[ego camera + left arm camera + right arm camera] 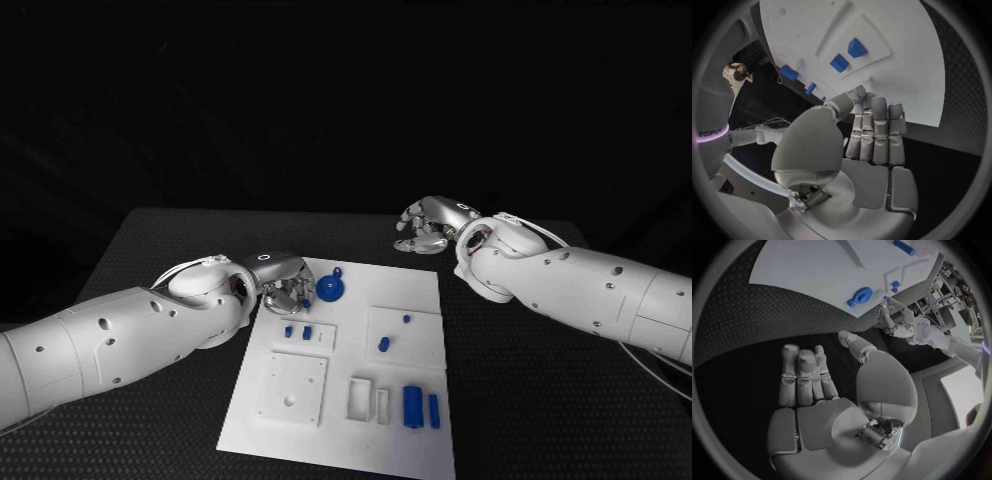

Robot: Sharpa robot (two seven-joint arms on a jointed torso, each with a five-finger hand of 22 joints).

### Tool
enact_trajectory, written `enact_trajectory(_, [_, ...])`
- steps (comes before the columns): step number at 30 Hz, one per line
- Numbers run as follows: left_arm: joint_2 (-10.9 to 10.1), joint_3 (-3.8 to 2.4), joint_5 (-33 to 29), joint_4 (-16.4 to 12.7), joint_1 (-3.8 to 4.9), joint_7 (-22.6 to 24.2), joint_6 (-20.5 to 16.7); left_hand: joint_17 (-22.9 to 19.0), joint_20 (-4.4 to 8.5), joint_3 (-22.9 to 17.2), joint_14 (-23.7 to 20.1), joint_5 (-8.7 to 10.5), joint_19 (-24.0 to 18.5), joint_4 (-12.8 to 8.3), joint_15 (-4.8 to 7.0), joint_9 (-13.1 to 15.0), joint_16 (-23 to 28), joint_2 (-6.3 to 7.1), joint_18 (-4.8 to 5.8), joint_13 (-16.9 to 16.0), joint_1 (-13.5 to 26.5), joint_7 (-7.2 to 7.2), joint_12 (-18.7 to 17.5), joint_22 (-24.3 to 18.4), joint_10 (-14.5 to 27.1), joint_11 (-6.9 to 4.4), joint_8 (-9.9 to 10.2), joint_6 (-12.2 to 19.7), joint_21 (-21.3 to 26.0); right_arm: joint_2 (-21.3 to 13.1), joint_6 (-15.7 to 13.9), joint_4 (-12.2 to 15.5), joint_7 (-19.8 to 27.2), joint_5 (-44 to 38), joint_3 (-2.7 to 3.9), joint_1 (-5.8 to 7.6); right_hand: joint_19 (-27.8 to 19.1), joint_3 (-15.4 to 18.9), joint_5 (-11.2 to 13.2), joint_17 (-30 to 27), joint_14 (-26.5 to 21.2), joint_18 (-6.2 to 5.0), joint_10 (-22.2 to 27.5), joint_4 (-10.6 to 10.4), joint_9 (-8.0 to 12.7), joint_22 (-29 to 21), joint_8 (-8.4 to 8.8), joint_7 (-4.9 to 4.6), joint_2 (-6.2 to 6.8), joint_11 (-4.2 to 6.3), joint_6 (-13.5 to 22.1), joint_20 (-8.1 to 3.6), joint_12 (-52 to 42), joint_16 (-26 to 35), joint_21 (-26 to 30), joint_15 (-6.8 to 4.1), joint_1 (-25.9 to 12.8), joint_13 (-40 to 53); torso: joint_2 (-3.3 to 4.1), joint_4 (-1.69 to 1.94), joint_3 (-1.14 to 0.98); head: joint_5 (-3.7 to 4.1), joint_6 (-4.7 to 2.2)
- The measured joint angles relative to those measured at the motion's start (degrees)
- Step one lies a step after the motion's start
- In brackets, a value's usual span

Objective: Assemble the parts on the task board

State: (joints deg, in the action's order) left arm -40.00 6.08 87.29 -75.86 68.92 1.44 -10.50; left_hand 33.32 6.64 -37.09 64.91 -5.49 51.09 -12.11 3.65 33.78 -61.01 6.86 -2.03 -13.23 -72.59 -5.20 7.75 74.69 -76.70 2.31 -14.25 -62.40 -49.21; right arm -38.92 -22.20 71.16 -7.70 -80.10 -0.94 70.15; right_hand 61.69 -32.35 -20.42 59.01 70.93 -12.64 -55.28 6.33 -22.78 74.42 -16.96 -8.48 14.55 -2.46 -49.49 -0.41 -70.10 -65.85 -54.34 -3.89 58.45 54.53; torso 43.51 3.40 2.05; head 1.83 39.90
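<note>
The white task board (408, 300) lay in the middle of the black worktop (159, 240), carrying small blue parts: a round disc-shaped part (330, 290) near its far left corner, two small blocks (297, 331) in a recess below it, and longer bars (418, 407) toward its near right corner. The left hand (281, 280) hovered at the board's far left edge, just beside the disc, fingers (879, 130) curled closed on a small blue part. The right hand (430, 224) hung over the worktop beyond the board's far right corner, fingers (804, 375) loosely extended, holding nothing.
</note>
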Motion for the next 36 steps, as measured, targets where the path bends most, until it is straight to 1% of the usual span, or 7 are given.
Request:
enact_trajectory(8, [0.4,0.01,0.5,0.6,-0.01,-0.7,2.4,0.0,0.00,0.1,0.0,0.00,0.0,-0.1,-0.01,-0.1,0.0,0.01,0.05,0.0,0.0,0.00,0.0,0.1,0.0,-0.02,-0.2,0.0,0.0,0.0,0.0,0.0,0.0,0.0,0.00,0.00,0.0,0.0,0.0,0.0,0.0,0.00,0.0,0.0,0.0,0.0,0.00,0.02,0.00,0.00,0.0,0.00,0.0,0.0,0.0,0.00,0.0,-0.1,0.05,-0.10,0.00,-0.46,0.03])
enact_trajectory(9, [0.5,0.02,0.6,0.7,-0.01,-0.7,2.6,0.0,0.00,0.1,0.0,0.00,0.0,-0.1,-0.01,-0.1,0.0,0.01,0.23,0.0,0.0,0.00,0.0,0.1,0.0,-0.02,-0.2,0.0,0.0,0.0,0.0,0.0,0.0,0.0,0.00,0.00,0.0,0.0,0.0,0.0,0.0,0.00,0.0,0.0,0.0,0.0,0.00,0.02,0.00,0.00,0.0,0.00,0.0,0.0,0.0,0.00,0.0,-0.1,0.05,-0.10,0.00,-0.50,0.02])
enact_trajectory(10, [0.5,0.02,0.7,0.8,-0.01,-0.8,2.7,0.0,0.00,0.1,0.0,0.00,0.0,-0.1,-0.01,-0.1,0.0,0.01,0.19,0.0,0.0,0.00,0.0,0.1,0.0,-0.03,-0.2,0.0,0.0,0.0,0.0,0.0,0.0,0.0,0.00,0.00,0.0,0.0,0.0,0.0,0.0,-0.01,0.0,0.0,0.0,0.0,0.00,0.02,0.00,0.00,0.0,0.00,0.0,0.0,0.0,0.00,0.0,-0.1,0.05,-0.10,-0.03,-0.51,0.02])
enact_trajectory(11, [0.6,0.02,0.9,0.9,-0.01,-0.8,2.8,0.0,0.00,0.1,0.0,0.00,0.0,-0.1,-0.01,-0.1,0.0,0.01,-0.18,0.0,0.0,0.00,0.0,0.1,0.0,-0.03,-0.2,0.0,0.0,0.0,0.0,0.0,0.0,0.0,0.00,0.00,0.0,0.0,0.0,0.0,0.0,0.00,0.0,0.0,0.0,0.0,0.00,0.03,0.00,0.00,0.0,0.00,0.0,0.0,0.0,0.00,0.0,-0.1,0.05,-0.10,-0.03,-0.52,0.02])
enact_trajectory(15, [1.0,0.03,1.8,1.3,-0.01,-1.0,2.8,0.0,-0.01,0.1,0.0,0.01,0.0,-0.1,-0.02,0.0,0.0,0.02,-0.52,0.0,0.0,-0.01,0.0,0.1,0.0,-0.03,-0.2,0.0,0.0,0.0,0.0,0.0,0.0,0.0,0.00,0.00,0.0,0.0,0.0,0.0,0.0,0.00,0.0,0.0,0.0,0.0,0.00,0.10,0.00,0.00,-0.1,0.00,0.0,0.0,0.0,0.00,0.0,-0.1,0.05,-0.10,-0.05,-0.52,0.03])
enact_trajectory(24, [1.4,0.00,3.0,1.8,0.02,-1.1,2.9,0.1,-0.01,0.1,0.1,0.01,0.0,-0.1,-0.10,0.0,0.0,0.09,-0.53,0.1,0.1,-0.02,0.0,0.2,-0.2,0.17,-0.2,0.0,0.0,0.1,0.0,0.0,0.0,0.0,0.00,-0.01,0.0,0.0,0.0,0.0,0.0,0.00,0.0,0.0,0.0,0.0,0.00,0.11,0.00,0.00,-0.1,0.00,0.0,0.0,0.0,0.00,0.0,-0.1,0.05,-0.17,-0.07,-0.59,-0.24])
enact_trajectory(36, [2.0,0.03,3.6,2.3,0.13,-1.4,3.4,0.2,-0.02,0.1,0.1,0.00,0.0,-0.1,-0.11,0.0,0.0,-0.07,-0.51,0.1,0.2,-0.03,0.0,0.2,-0.2,0.17,-0.1,0.0,0.0,0.1,0.0,0.0,0.0,0.0,0.00,-0.01,0.0,0.0,0.0,0.0,0.0,-0.01,0.0,0.0,0.0,0.0,0.00,0.03,0.00,0.00,0.2,0.00,0.0,0.0,0.0,0.00,0.0,-0.1,0.04,-0.14,-0.07,-0.42,-0.05])
